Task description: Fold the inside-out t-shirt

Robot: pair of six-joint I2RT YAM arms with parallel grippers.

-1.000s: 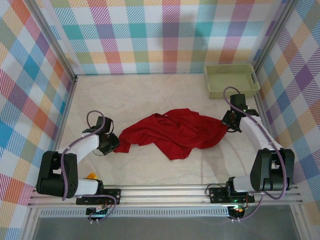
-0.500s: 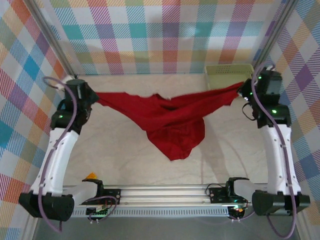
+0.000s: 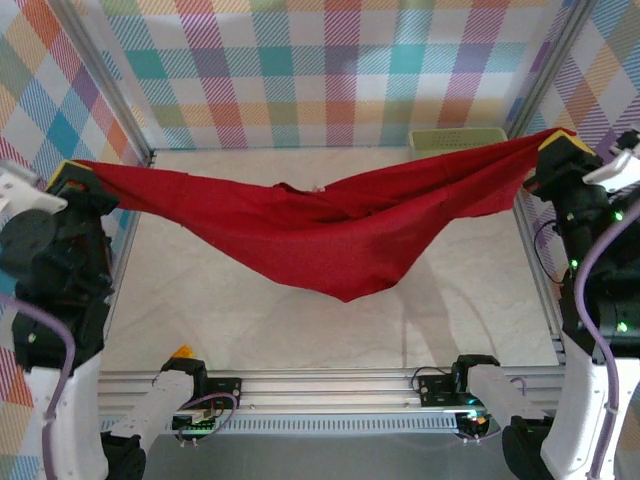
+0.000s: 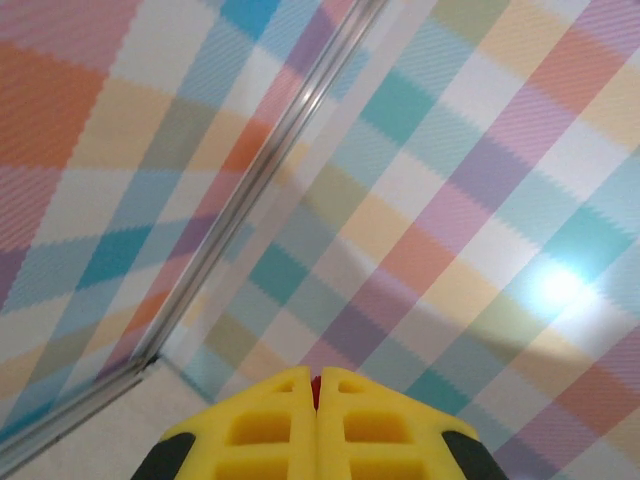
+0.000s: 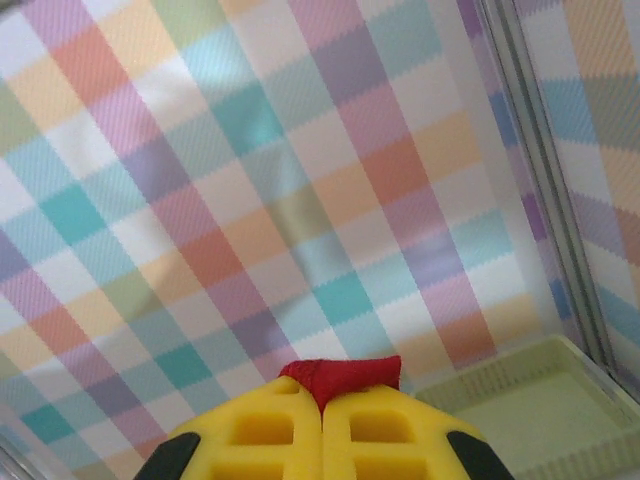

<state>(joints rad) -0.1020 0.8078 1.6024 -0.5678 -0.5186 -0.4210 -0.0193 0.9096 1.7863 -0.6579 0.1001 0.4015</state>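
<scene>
- The overhead view looks down from above and behind the arms (image 3: 60, 270), over the whole bench (image 3: 200, 290) and checked walls (image 3: 330, 70).
- The left wrist view looks past its own yellow fingers (image 4: 260, 430) into a wall corner.
- The right wrist view faces the back wall, sharing the green basket (image 5: 530, 400) with the overhead view.

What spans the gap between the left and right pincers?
The red t-shirt, in the top view: it hangs stretched from the left pincer to the right pincer, sagging midway above the table.
</scene>
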